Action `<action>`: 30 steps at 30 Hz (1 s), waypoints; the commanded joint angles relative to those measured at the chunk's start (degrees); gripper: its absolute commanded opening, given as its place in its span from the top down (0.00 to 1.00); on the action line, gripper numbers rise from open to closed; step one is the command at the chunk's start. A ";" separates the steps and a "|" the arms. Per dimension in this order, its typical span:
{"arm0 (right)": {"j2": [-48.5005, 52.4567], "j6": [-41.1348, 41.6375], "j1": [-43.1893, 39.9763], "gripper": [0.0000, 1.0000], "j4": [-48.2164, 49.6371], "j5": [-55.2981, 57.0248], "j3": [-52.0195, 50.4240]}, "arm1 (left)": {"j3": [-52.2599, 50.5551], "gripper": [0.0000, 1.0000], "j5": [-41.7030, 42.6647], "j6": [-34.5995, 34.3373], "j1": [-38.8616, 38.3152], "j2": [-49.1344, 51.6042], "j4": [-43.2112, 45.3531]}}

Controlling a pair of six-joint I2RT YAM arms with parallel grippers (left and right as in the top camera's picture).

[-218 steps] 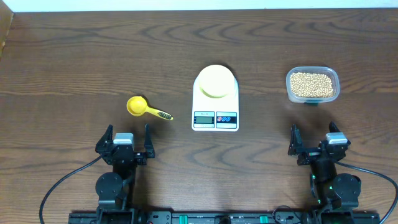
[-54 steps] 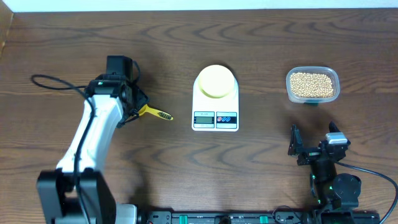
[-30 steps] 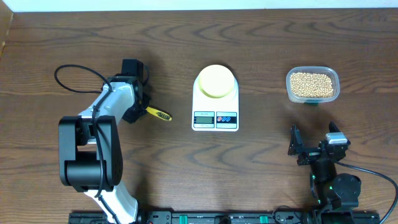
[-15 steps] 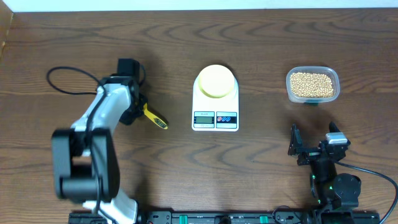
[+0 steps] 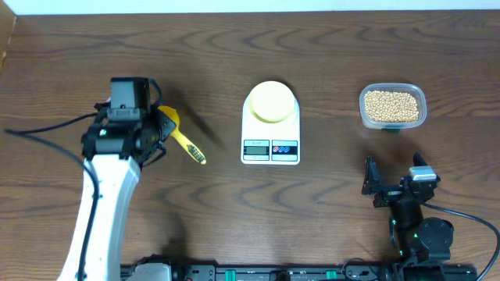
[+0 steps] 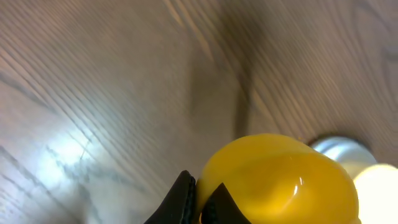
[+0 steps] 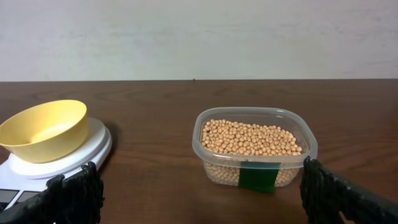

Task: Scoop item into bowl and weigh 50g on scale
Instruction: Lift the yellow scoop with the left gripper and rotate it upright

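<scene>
- Bright yellow plastic scoop [image 5: 168, 120]: gripped at its cup end by the left gripper [image 5: 155, 131], seemingly off the table. Its handle slants toward the near-right.
- Small beige-tan beans [image 5: 392, 106]: in a clear rectangular plastic tub [image 5: 364, 117], well to the right, past the white digital scale [image 5: 270, 148] bearing the pale-yellow round bowl [image 5: 271, 101].
- Right gripper [image 5: 394, 173]: nearer the tub, low by its base, fingers spread and empty.
- Left arm: stretched forward, wrist left of the scale.

I work over a dark brown worktop [image 5: 328, 47] of wood grain, with long wavy streaks running across it. At its far edge stands a plain off-white wall [image 7: 199, 37], flat and bare, meeting the wood in a straight line. From above, that wall shows only as a thin pale strip along the top. The light is soft and even. Under my left wrist the wood looks blurred and carries a pale sheen [image 6: 62, 152].
</scene>
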 commanded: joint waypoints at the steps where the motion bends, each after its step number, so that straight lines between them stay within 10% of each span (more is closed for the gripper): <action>1: -0.31 -0.04 -0.13 0.01 -0.09 -0.13 -0.24 | -0.37 0.93 4.68 4.61 0.33 -2.60 -1.36; 30: -0.31 0.04 -0.13 0.01 -0.02 -0.31 -0.24 | -0.37 0.93 10.21 -3.13 0.33 -3.43 -12.15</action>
